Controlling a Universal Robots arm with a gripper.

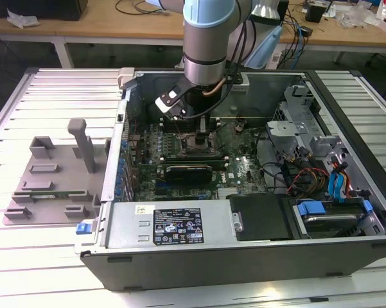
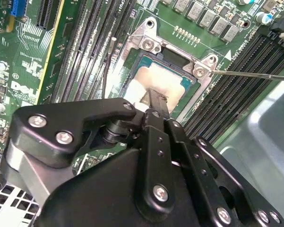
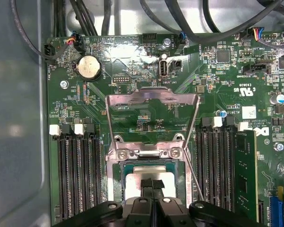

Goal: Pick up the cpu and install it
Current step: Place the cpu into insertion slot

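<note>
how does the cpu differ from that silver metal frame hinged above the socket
The pale silvery square cpu is a solid plate; the silver metal hinged frame has an open middle showing green board. The cpu lies flat in the metal-edged socket, partly covered by the black gripper; the frame is swung open, away from the socket. Both are silvery metal.

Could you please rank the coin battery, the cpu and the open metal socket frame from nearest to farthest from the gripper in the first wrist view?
1. cpu: right at the tip of the gripper, lying flat.
2. metal socket frame: swung open just past the cpu.
3. coin battery: farthest, well beyond the frame and off to one side.
</note>
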